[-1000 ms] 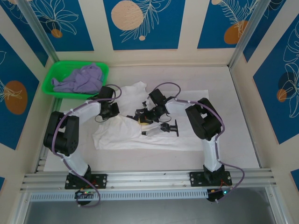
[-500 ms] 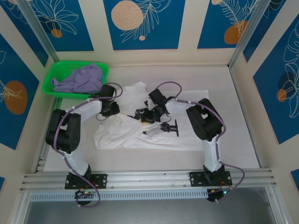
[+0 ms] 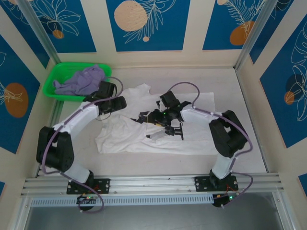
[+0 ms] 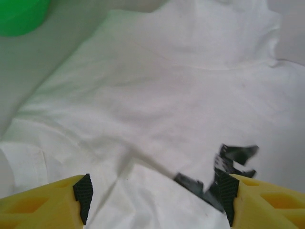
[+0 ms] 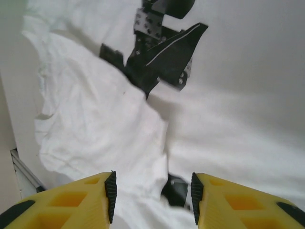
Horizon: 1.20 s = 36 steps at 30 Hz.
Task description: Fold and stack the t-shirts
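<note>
The white t-shirt [image 3: 125,136] lies crumpled across the middle of the table, its black-and-grey print [image 3: 146,116] partly folded under. In the left wrist view the shirt [image 4: 167,86] spreads below my left gripper [image 4: 155,200], which is open and holds nothing, with the print [image 4: 234,160] by its right finger. From above, the left gripper [image 3: 119,102] hovers at the shirt's upper left. My right gripper [image 3: 154,116] sits over the print, open above a fold of white cloth [image 5: 95,119] with the print [image 5: 164,52] ahead of my right gripper [image 5: 152,198]. The lavender t-shirt [image 3: 81,79] is bunched in the basket.
The green plastic basket [image 3: 52,80] stands at the back left corner, close behind the left arm. The table under the shirt is bare. Walls enclose the table at the back and on both sides.
The left gripper has drawn back and up, off the shirt's left part toward the basket. The right arm's elbow has swung out to the right while its gripper stays over the print.
</note>
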Motion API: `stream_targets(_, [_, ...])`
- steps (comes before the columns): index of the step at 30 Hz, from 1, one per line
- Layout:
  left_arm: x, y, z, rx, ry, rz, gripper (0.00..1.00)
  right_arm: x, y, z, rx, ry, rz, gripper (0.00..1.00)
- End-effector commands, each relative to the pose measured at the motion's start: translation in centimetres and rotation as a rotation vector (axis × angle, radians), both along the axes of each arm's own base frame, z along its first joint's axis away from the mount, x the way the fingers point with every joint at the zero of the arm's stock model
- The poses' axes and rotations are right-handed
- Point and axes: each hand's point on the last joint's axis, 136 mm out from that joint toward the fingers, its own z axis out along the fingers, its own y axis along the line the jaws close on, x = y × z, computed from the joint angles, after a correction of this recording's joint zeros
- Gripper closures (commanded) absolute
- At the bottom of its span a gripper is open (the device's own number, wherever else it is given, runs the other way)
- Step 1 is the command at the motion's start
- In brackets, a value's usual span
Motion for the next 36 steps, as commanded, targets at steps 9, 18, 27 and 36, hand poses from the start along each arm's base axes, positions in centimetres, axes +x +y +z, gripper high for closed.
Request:
stream_targets(9, [-12.2, -1.4, -7.8, 0.008, 0.248, -0.096, 0.45, -7.7, -8.9, -1.8, -0.07, 0.11, -0.18, 0.59])
stream_targets(18, [-16.4, 2.9, -11.1, 0.123, 0.318, -0.008, 0.42, -11.6, -14.7, -4.7, -0.196, 0.197, -0.369, 0.58])
stream_targets(27, [-18.1, 6.7, -11.9, 0.263, 0.351, 0.11, 0.4, -13.2, -18.7, -7.3, -0.367, 0.406, -0.549, 0.59])
stream_targets(36, [-19.9, 7.6, -12.2, 0.266, 0.374, 0.119, 0.39, -15.0, -19.6, -7.4, -0.389, 0.471, -0.602, 0.58])
